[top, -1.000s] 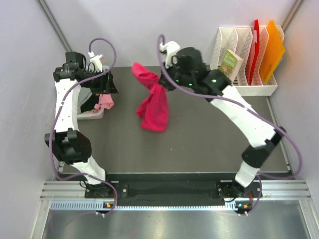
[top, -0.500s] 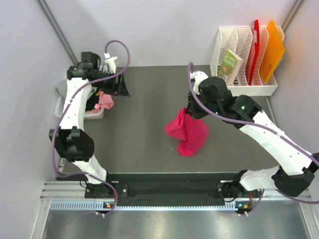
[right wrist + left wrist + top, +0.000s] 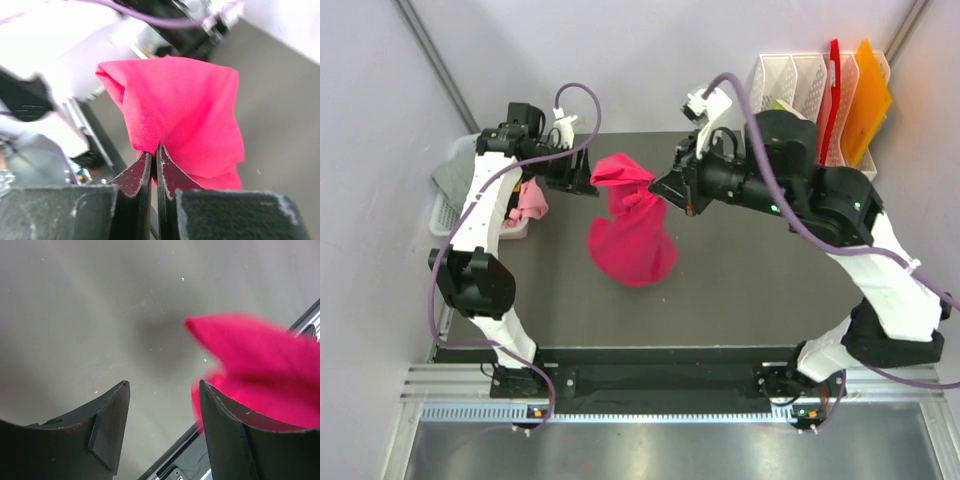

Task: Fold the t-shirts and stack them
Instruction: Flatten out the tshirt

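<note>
The red shirt (image 3: pixel 632 240) now hangs nearer the basket (image 3: pixel 442 212), pinched by the right gripper (image 3: pixel 661 190); the left gripper (image 3: pixel 588 172) is spread alongside, above the dark table (image 3: pixel 750 290).

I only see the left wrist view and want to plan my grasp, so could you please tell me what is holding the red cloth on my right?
Observer: The right gripper is shut on the crimson t-shirt, pinching a fold in its upper part.
Operator: Thank you. Is it lying flat?
Observer: No, it hangs bunched from that pinch over the table. I cannot tell whether its hem touches down.
Operator: Are other shirts waiting?
Observer: A pink t-shirt lies at the white basket by the table's left edge.
</note>
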